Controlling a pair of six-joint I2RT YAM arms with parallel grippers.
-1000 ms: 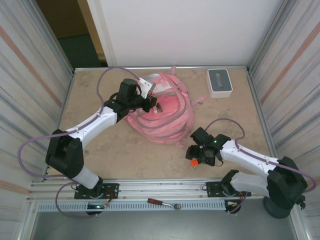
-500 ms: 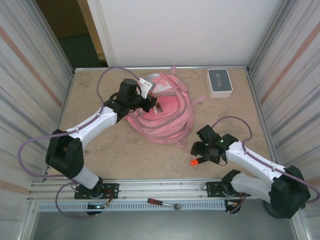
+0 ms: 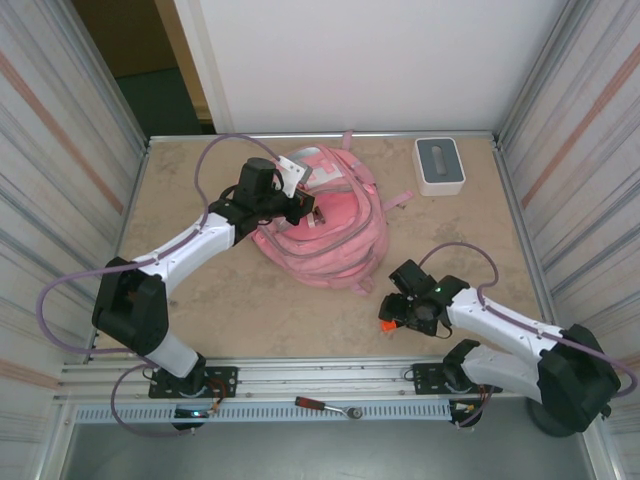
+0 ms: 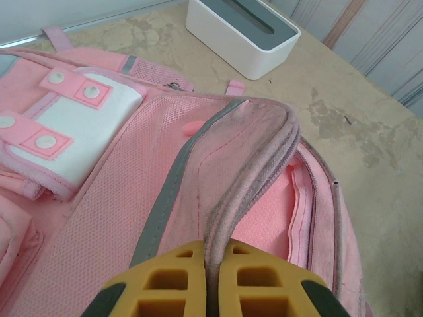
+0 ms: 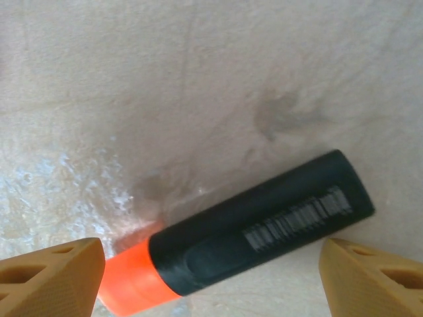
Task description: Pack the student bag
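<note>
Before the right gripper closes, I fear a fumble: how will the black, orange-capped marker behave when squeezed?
The marker looks round and smooth, so a nudge on the table would probably roll it. It seems rigid and light, so it should keep its shape. It lies slanted between the right gripper's open fingers, so closing may swivel it.

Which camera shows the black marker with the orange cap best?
The right wrist view: the marker lies close up, black barrel, orange cap and label clear. In the top view its orange tip peeks out beside the right gripper.
</note>
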